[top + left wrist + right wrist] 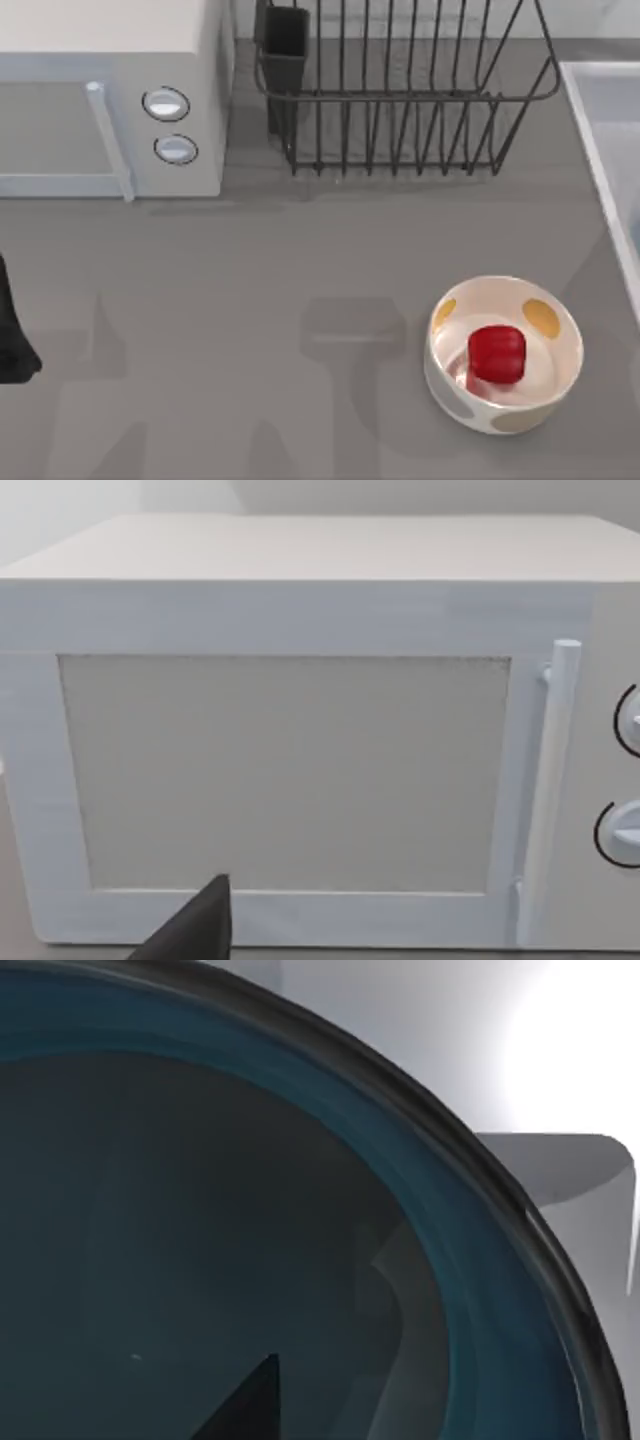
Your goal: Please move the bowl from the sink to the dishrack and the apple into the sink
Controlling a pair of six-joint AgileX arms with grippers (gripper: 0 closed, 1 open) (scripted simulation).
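Observation:
The apple (497, 353), small, glossy and red, lies inside a cream-white spotted bowl (545, 392) at the table's front right. The sink (600, 110) is a pale basin at the right edge. The dark wire dishrack (400, 100) stands at the back, with a black utensil cup (286, 40) at its left corner. In the right wrist view the blue bowl (200, 1210) is very close, its rim (480, 1210) curving past the sink wall (590, 1175). A dark part of my right gripper (245, 1410) hangs over the bowl's inside. My left arm (12, 335) is parked at the left edge.
A white microwave (110, 100) with two round knobs (166, 103) occupies the back left. In the left wrist view, a dark part of the left gripper (195, 930) faces the microwave door (290, 770). Open grey tabletop (250, 330) stretches across the middle and front left.

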